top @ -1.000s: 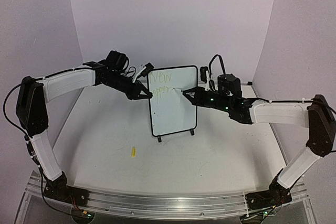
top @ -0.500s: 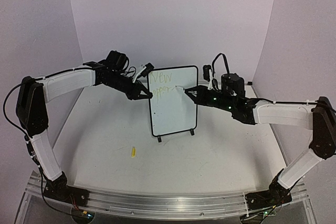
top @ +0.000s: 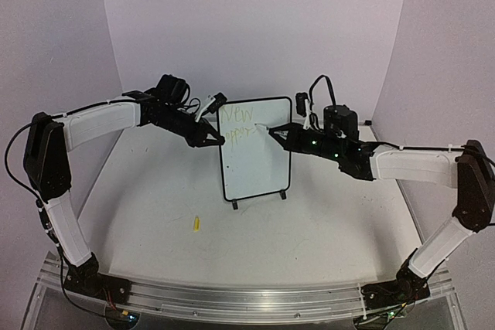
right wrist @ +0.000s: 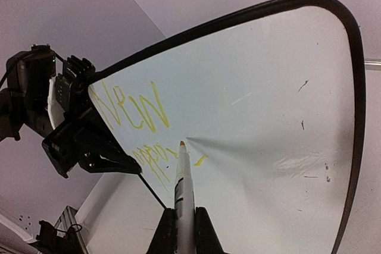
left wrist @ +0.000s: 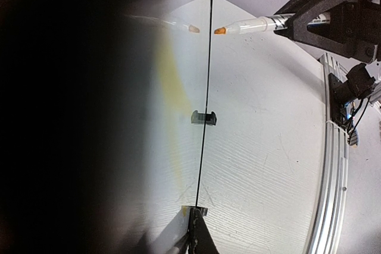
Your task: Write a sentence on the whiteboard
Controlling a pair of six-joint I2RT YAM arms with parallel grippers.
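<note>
The whiteboard [top: 255,161] stands upright on two black feet at mid-table. The sentence [top: 238,122] is faint yellow-green writing in two short lines at its top left; it shows larger in the right wrist view [right wrist: 134,113]. My left gripper [top: 217,141] is shut on the board's left edge; its fingers [left wrist: 202,236] clamp the thin black frame. My right gripper [top: 280,137] is shut on a white marker [top: 267,130]. The marker [right wrist: 184,185] points at the board [right wrist: 268,105], its orange tip at the end of the second line, beside a short dash.
A small yellow marker cap [top: 196,223] lies on the table in front of the board, to the left. Curved white backdrop walls rise behind and at both sides. A metal rail [top: 247,299] with the arm bases runs along the near edge.
My right gripper has moved the marker tip a little left and up along the board's second line. The left arm and the board have stayed still.
</note>
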